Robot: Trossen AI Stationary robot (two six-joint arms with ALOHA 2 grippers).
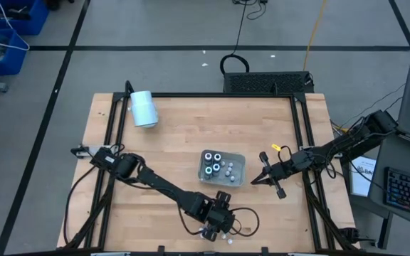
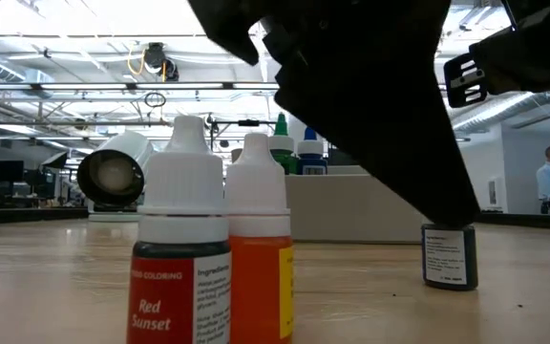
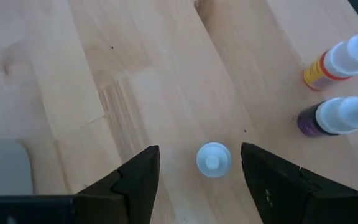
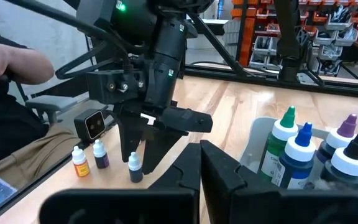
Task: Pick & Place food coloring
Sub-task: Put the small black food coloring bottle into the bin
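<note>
White-capped bottle (image 3: pixel 214 160) between part-open left gripper (image 3: pixel 200 169) fingers, untouched, right gripper (image 1: pixel 262 178) closed empty beside tray (image 1: pixel 238 163).

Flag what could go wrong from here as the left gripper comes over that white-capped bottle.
1. The left gripper stands open around a small upright bottle; an off-centre close could tip it.
2. The orange bottle and purple bottle stand close by; a sideways sweep might knock them.
3. The tray is already crowded, so placing could jostle the bottles inside.
</note>
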